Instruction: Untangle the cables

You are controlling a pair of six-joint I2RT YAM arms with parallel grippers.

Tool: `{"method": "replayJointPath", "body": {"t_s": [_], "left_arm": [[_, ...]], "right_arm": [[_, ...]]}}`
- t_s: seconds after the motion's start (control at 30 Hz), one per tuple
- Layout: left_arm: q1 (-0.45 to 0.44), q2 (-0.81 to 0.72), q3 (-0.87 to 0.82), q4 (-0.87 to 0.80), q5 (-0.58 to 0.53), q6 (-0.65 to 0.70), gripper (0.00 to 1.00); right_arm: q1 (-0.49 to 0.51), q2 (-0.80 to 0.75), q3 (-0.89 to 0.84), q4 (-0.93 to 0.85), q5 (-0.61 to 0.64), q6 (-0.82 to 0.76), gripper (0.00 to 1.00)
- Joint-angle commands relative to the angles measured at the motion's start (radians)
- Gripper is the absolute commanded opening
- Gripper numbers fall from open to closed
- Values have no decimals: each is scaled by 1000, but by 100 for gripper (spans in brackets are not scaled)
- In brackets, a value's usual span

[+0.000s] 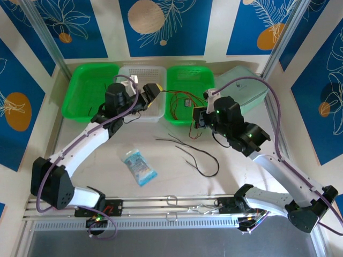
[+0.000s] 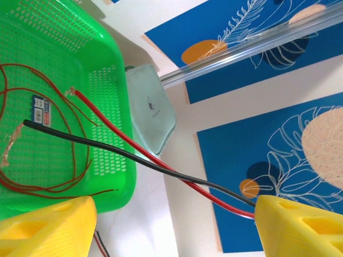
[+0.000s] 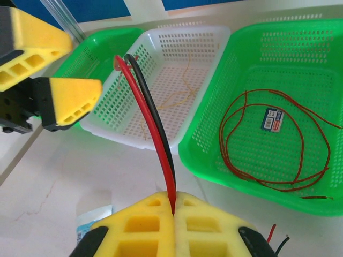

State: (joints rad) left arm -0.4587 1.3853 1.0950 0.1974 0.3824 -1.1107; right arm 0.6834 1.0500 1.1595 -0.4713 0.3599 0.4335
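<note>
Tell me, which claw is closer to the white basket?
Left. The left gripper hovers open above the white basket's right part. The right gripper, shut on red and black wires, is over the neighbouring green basket's near edge.

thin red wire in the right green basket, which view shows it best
Right wrist view: the thin red wire lies looped on the green plastic basket's floor, nearly whole and close. The left wrist view cuts its loops at the frame edge; the top view shows it small and faint.
</note>
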Motion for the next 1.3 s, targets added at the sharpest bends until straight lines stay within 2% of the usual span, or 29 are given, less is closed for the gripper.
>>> {"method": "replayJointPath", "body": {"t_s": [0.0, 0.23, 0.4, 0.57, 0.93, 1.17, 1.27], "left_arm": [[-9, 24, -31, 156, 2, -98, 77], [-8, 109, -78, 367, -58, -229, 74], [-8, 180, -61, 491, -74, -297, 68], [-8, 207, -58, 534, -95, -311, 54], [-12, 267, -14, 593, -79, -354, 56], [-12, 304, 3, 658, -77, -388, 47], [-12, 312, 15, 666, -72, -389, 47]], "right_arm": [[2, -25, 30, 46, 7, -9, 0], [2, -37, 24, 44, -7, -5, 0], [2, -48, 17, 37, -5, -1, 0], [1, -62, 1, 36, -4, 6, 0], [-4, -74, -36, 49, -48, 14, 0], [-21, -107, -116, 86, -79, 49, 0], [-22, -110, -125, 86, -98, 50, 0]]}}
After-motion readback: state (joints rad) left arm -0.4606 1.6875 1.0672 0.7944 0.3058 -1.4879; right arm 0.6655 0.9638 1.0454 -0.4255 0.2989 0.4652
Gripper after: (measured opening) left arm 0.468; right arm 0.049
